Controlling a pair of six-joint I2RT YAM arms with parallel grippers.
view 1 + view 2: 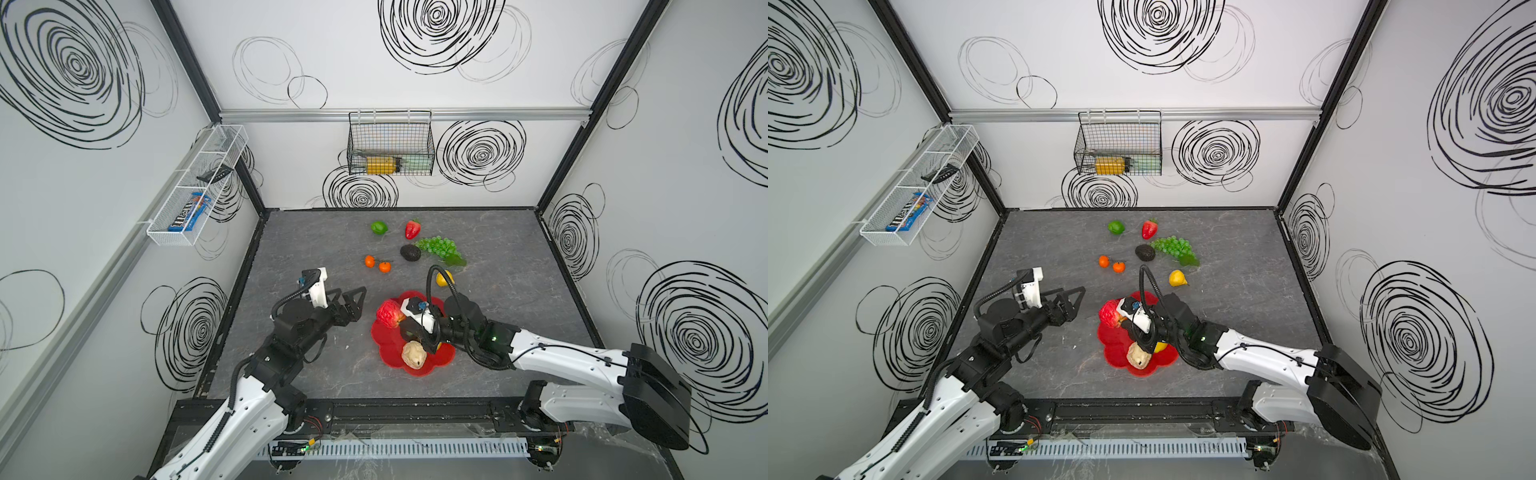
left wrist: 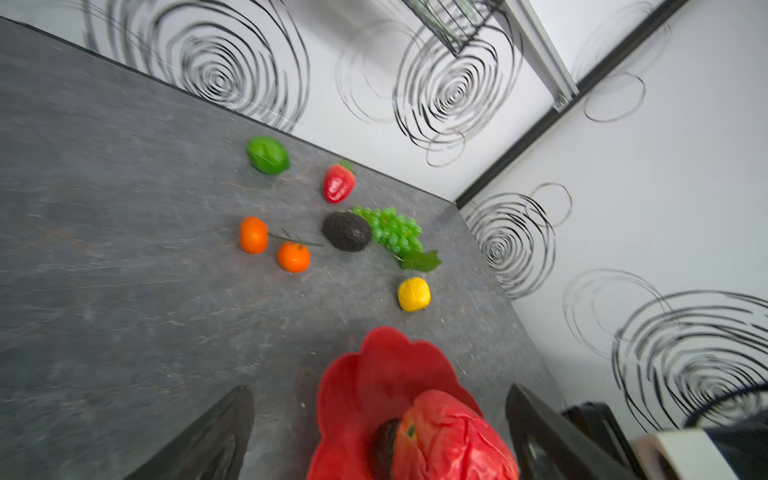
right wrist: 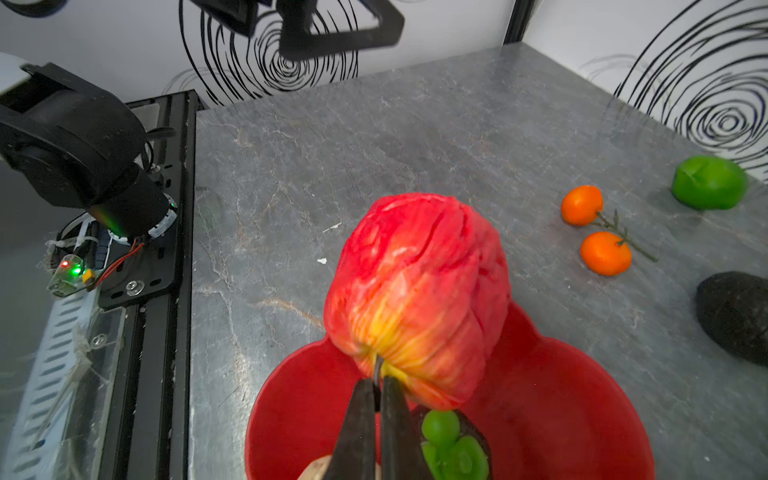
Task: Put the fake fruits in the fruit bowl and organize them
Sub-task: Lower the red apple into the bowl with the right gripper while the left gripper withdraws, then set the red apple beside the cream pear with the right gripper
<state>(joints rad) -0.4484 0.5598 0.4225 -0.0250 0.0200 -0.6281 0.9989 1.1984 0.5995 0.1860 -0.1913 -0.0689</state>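
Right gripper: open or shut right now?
Shut: in the right wrist view the right gripper pinches the stem of the red apple, jaws nearly touching.

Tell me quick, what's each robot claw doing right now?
Left gripper: open, holding nothing.
Right gripper: shut on the stem of the wrinkled red-and-yellow plastic apple.

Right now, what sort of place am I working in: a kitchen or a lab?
Most likely an enclosed robot test cell, not a kitchen: white panels with scribbled black swirls, and a wire basket hung on an aluminium rail.
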